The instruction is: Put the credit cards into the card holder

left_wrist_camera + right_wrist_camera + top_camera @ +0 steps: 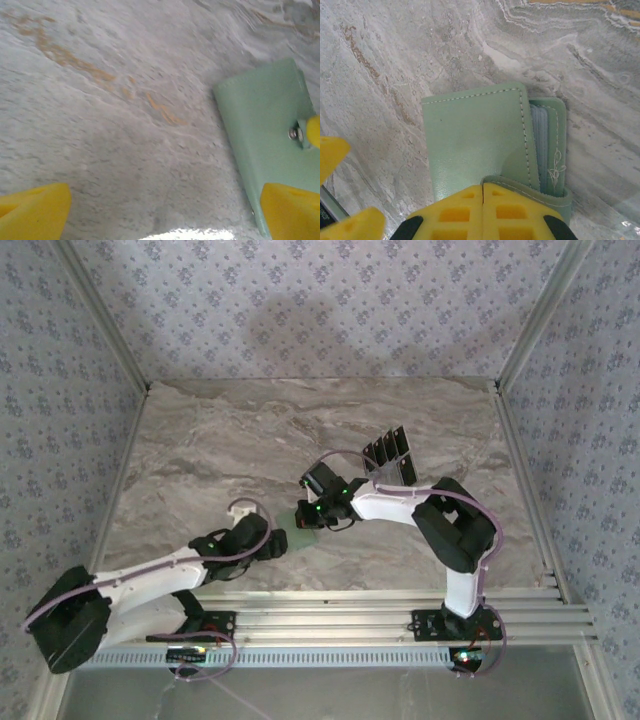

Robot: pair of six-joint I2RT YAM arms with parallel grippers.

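Note:
The pale green card holder (475, 135) lies flat on the marble table (395, 50); it is also in the top view (298, 532) and the left wrist view (265, 125). My right gripper (482, 200) is shut, its tips resting on the holder's near edge, where a flap (535, 192) curls up around the right finger. My left gripper (160, 215) is open wide just left of the holder, over bare table, and sits at the holder's left (272, 540) in the top view. Several dark credit cards (388, 455) stand in a rack farther back, right of centre.
The marble table (250, 440) is bounded by metal rails and patterned walls. My left gripper's yellow fingers (332, 155) show at the left edge of the right wrist view. The right gripper's fingertip (312, 131) shows on the holder in the left wrist view.

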